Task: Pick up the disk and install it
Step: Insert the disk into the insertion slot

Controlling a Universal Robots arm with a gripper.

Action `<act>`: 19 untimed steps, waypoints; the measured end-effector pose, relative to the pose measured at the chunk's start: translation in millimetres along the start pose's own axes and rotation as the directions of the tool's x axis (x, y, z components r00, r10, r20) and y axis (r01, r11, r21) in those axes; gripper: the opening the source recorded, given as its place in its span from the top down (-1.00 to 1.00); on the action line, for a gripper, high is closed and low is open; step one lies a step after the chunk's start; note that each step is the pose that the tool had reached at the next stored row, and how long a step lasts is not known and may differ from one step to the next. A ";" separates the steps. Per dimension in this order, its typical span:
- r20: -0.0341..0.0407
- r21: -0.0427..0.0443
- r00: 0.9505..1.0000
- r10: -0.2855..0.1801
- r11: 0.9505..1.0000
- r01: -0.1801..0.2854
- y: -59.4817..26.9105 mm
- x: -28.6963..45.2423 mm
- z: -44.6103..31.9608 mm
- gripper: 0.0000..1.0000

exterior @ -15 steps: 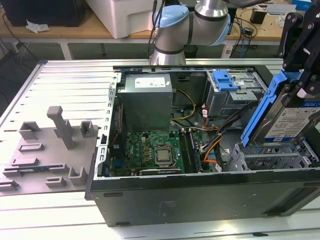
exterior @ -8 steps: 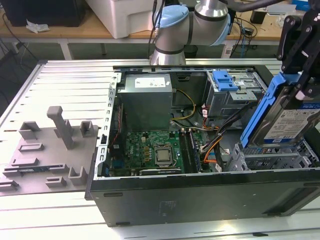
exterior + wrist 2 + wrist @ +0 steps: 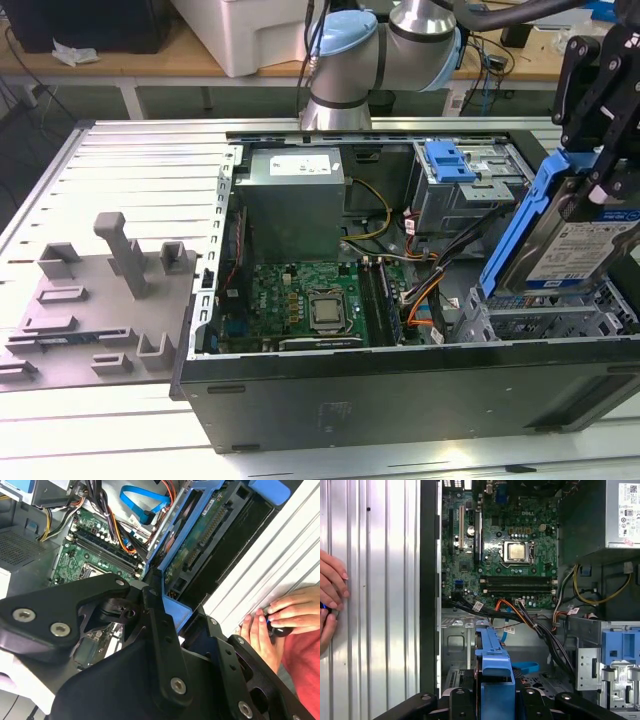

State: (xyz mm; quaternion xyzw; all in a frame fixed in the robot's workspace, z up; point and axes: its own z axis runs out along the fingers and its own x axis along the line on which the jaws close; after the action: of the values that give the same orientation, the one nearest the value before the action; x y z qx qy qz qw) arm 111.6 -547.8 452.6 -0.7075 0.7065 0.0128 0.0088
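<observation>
The fingers [image 3: 527, 702] of the gripper [image 3: 600, 185] are clamped on the disk [image 3: 585, 255] by its blue bracket; the disk hangs tilted, its low edge at the drive cage [image 3: 545, 320] inside the case [image 3: 400, 400], seemingly angled to slide into the bay.

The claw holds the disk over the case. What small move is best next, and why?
Probably ease the disk down a little toward the grey drive cage under it. In the exterior view the claw holds it tilted, its lower edge close above the cage, not yet seated.
</observation>
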 end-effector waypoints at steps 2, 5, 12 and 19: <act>0.000 0.000 1.000 0.000 1.000 0.000 -0.1 0.0 0.8 0.26; 0.000 0.000 1.000 0.000 1.000 0.000 -0.3 0.1 1.9 0.26; 0.000 0.000 1.000 0.000 1.000 0.000 -0.8 0.2 5.8 0.26; 0.000 0.000 1.000 0.000 1.000 0.000 -1.1 0.3 9.0 0.26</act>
State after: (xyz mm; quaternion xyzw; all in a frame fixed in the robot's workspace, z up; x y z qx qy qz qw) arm 112.7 -547.8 443.6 -0.7075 0.7065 0.0127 0.0087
